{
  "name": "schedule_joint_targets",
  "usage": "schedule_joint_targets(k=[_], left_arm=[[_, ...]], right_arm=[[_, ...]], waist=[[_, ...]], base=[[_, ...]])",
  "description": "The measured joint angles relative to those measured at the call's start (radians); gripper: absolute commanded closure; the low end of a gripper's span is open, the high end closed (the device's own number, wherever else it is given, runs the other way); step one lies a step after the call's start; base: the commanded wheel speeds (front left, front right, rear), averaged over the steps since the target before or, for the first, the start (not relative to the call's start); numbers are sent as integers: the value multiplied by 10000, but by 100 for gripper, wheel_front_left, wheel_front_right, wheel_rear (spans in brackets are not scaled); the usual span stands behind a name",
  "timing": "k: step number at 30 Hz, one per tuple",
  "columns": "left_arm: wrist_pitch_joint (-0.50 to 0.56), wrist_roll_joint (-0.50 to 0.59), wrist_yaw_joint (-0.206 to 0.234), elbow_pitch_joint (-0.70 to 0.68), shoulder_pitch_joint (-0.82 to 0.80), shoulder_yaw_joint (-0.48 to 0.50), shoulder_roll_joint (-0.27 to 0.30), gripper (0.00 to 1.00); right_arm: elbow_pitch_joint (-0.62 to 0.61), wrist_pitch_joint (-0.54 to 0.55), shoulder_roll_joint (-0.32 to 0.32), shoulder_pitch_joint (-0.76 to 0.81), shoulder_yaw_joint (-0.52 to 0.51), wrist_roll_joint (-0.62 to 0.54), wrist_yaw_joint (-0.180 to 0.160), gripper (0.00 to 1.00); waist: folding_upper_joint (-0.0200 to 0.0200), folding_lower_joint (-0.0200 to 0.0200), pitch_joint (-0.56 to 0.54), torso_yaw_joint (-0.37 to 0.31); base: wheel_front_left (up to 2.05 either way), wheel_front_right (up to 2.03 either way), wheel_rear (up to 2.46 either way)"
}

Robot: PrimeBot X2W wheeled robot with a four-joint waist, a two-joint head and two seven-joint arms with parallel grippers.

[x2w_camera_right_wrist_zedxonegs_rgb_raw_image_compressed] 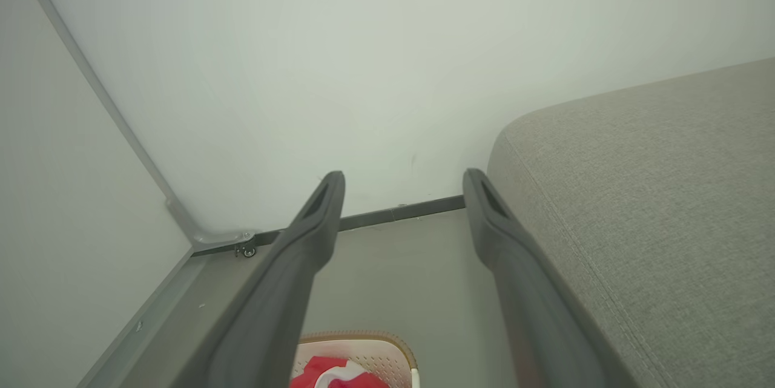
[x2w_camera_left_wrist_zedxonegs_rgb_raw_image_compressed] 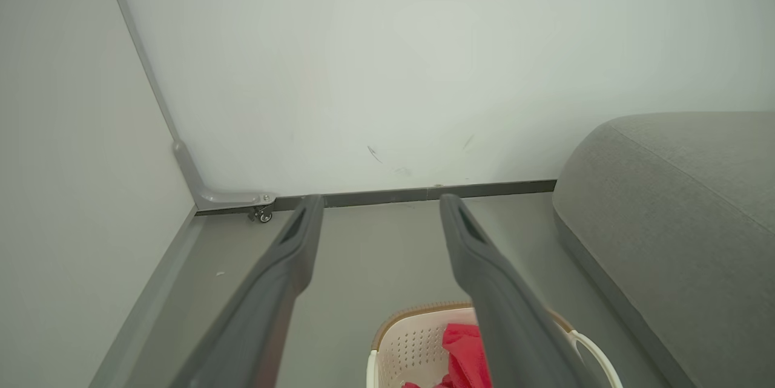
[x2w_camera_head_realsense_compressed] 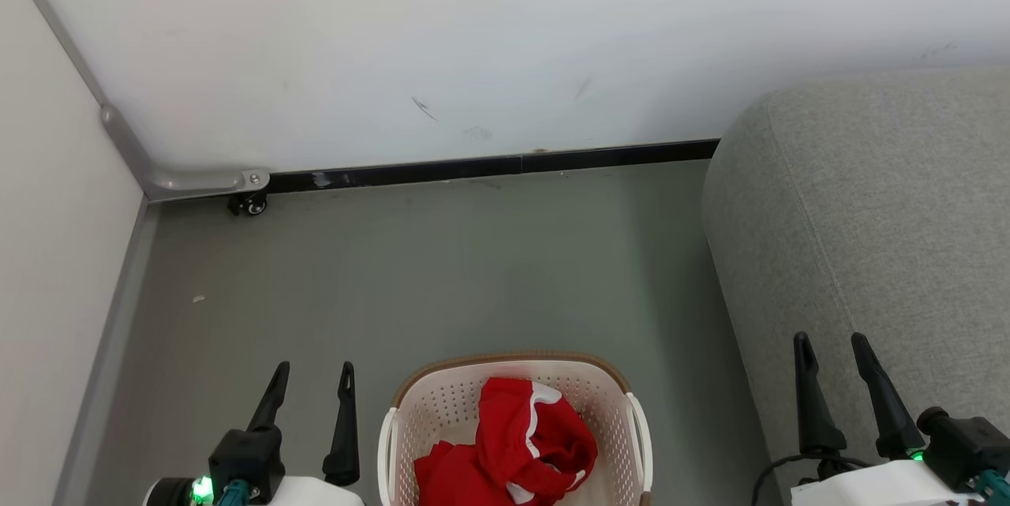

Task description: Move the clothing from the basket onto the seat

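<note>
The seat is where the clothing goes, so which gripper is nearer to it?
Right. The right gripper sits at the seat's near edge; the left gripper is across the basket from it, over the floor.

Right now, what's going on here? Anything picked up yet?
Nothing is being handled yet. The left pincer and the right pincer both stand open and empty, one on each side of the basket, which sits on the floor. The red clothing lies bunched inside the basket. The grey seat is off to the robot's right of the basket. The transfer has not begun.
</note>
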Motion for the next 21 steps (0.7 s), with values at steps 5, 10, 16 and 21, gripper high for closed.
schedule_joint_targets(k=[5, 10, 16, 21], left_arm=[[0, 125, -98, 109, -262, -117, 121, 0], [0, 382, -259, 378, -566, -362, 259, 0], [0, 558, -454, 880, -878, -706, 253, 0], [0, 671, -637, 1310, -1156, -894, 253, 0]], right_arm=[[-10, 0, 0, -5, -38, -4, 0, 0], [-56, 0, 2, -18, -182, -46, 0, 0], [-171, 0, 2, -35, -251, -17, 0, 0], [-391, 0, 2, -53, -263, 0, 2, 0]], waist=[[0, 0, 117, -50], [0, 0, 284, -124], [0, -1, 550, -247], [0, -1, 819, -389]], base=[[0, 0, 0], [0, 0, 0], [0, 0, 0], [0, 0, 0]])
